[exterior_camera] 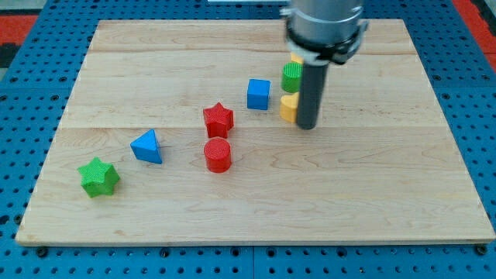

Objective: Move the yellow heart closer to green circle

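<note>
- The tool's tip (308,126), a bare rod holding nothing, touches the yellow heart's (287,108) right side.
- The green circle (291,76) sits just above the heart, near the tool, so little pushing remains.

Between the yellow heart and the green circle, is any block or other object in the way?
No. In the camera view the yellow heart sits just below the green circle, with no block between them. My tip stands at the heart's right.

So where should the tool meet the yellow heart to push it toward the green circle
Judging by the layout, press the yellow heart's lower face, coming from the view's bottom: the green circle sits just above it. My tip now stands at the heart's right, so it should probably swing round below first.
</note>
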`<act>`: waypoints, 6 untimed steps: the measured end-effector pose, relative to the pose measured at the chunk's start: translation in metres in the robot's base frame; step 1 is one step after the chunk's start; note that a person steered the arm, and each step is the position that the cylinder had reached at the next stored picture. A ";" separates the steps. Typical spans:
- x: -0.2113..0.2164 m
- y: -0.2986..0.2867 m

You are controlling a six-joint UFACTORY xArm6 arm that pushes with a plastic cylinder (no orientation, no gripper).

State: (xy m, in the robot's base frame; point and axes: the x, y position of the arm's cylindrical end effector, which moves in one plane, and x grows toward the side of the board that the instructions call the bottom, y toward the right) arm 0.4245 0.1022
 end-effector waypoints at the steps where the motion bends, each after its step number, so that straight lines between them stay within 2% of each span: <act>1: 0.007 0.030; 2: 0.038 -0.016; 3: 0.009 -0.039; 4: -0.026 -0.029; 5: -0.023 -0.015; 6: -0.021 -0.038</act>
